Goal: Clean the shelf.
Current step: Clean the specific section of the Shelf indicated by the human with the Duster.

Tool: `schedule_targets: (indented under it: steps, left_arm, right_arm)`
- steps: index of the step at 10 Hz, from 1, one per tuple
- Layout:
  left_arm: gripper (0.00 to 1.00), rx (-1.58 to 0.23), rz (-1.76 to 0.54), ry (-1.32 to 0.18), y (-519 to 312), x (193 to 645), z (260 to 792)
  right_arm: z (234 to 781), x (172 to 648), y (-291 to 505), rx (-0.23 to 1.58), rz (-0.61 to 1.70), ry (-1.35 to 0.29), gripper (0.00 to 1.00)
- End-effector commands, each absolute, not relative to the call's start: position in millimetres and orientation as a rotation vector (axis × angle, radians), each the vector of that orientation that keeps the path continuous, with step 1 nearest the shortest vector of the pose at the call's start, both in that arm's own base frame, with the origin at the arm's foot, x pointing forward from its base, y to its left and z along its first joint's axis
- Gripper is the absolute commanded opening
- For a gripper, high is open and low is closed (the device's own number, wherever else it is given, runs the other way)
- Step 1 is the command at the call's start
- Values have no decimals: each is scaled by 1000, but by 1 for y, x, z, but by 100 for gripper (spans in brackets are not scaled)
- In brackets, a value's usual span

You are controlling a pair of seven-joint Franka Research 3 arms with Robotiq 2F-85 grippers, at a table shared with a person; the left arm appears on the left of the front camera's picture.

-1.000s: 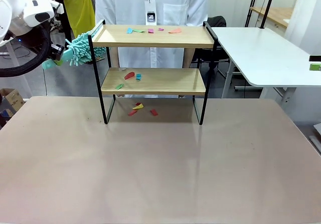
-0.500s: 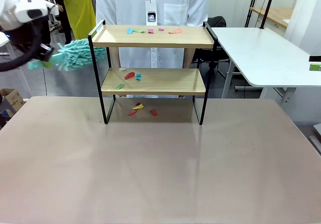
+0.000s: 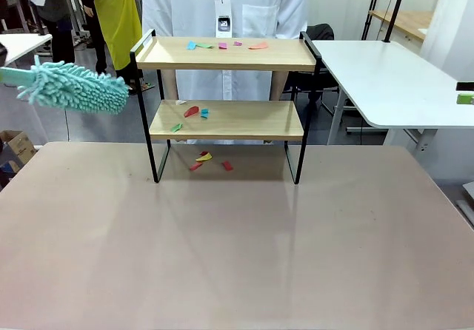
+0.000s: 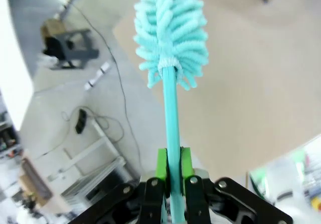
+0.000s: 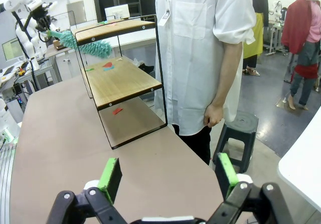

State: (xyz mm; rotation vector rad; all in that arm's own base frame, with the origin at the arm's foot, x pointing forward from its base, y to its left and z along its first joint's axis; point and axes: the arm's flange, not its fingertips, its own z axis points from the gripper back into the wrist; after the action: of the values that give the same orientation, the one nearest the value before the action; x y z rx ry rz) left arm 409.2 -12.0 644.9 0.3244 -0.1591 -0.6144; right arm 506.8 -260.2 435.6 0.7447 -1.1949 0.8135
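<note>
The shelf (image 3: 255, 120) stands at the far middle of the table, and its two wooden boards carry small coloured paper scraps (image 3: 222, 45); more scraps lie on the table beneath it. A teal fluffy duster (image 3: 78, 87) hangs in the air left of the shelf's top board, apart from the frame. In the left wrist view my left gripper (image 4: 170, 168) is shut on the duster's thin teal handle (image 4: 172, 113). My right gripper (image 5: 168, 176) is open and holds nothing, well off to the right of the shelf (image 5: 123, 81), with the duster (image 5: 85, 44) beyond it.
A person in a white coat (image 3: 222, 4) stands right behind the shelf, one hand (image 5: 214, 114) hanging down. A white side table (image 3: 392, 78) is at the right. A dark stool (image 5: 241, 131) stands on the floor. The brown table (image 3: 237, 256) has free room in front.
The duster has swung left, away from the shelf's left rail, and now lies more level. The left arm has moved out past the picture's left edge.
</note>
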Motion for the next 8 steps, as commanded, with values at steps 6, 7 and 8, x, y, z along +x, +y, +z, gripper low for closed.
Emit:
schedule_targets:
  steps: [6, 7, 8]
  left_arm:
    - [13, 86, -1209, 162, -14, 369, 657]
    - [13, 65, -1266, 189, -22, 367, 649]
    - [13, 55, -1327, 226, -30, 365, 638]
  right_arm:
    - [438, 507, -259, 743, 818, -1196, 100]
    - [438, 507, -259, 743, 818, -1196, 100]
    - [438, 507, -259, 743, 818, -1196, 100]
